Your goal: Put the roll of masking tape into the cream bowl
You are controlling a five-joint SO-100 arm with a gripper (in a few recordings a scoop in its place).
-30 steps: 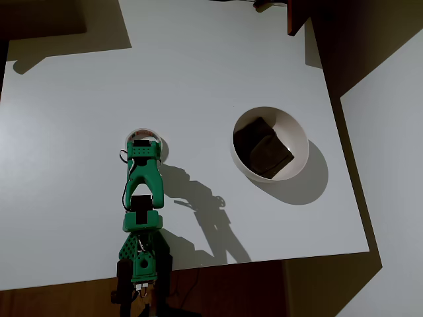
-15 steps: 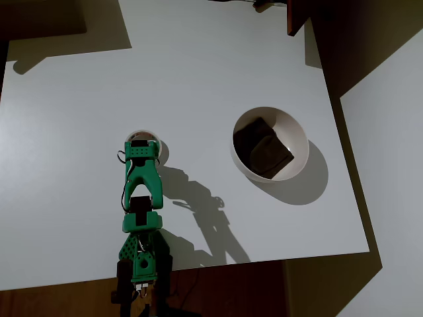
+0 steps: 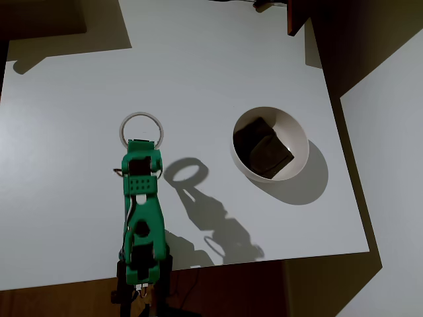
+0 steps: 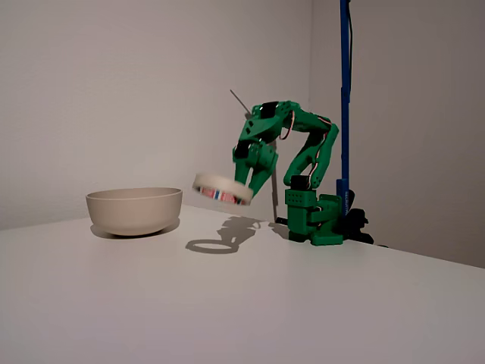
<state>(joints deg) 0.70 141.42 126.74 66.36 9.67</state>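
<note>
The tape is being pinched at its near rim by the pincer, raised off the surface, with the bowl lying well apart to the right in the overhead view.

green arm; whitish-cream roll of masking tape with reddish and blue print; cream bowl around a dark brown block; white table.
</note>
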